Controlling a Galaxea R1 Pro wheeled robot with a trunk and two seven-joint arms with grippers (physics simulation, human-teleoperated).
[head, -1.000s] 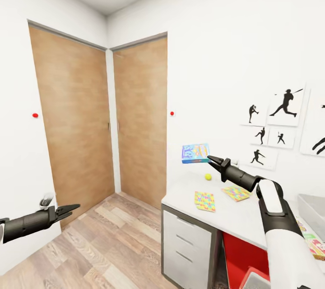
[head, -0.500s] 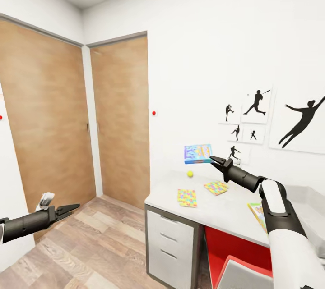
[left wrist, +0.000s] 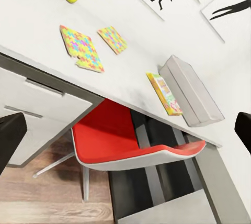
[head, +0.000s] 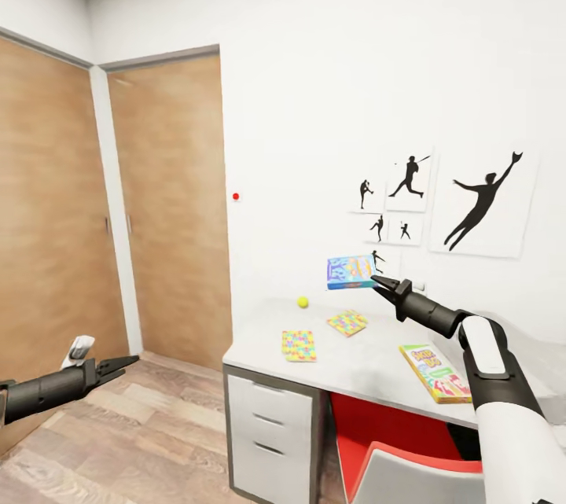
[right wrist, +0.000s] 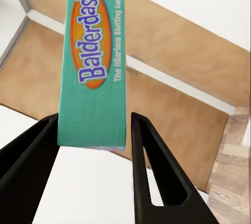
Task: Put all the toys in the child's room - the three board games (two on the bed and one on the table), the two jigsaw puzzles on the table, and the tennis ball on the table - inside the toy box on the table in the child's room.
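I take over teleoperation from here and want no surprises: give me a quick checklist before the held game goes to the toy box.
1. Grip: right gripper pinches the Balderdash box by one edge, box sticking out beyond the fingers. Ok, but shallow.
2. Toy box located: sits on the table past the Skip-Bo box. Ok.
3. Toy box has room: inside hidden. Cannot tell.
4. Held box over the toy box: it hangs above the table's end near the tennis ball. Not ok.
5. Left gripper free: open, holding nothing, higher than the table top. Ok.
6. Jigsaw puzzles clear of the carrying path: they lie flat. Ok.
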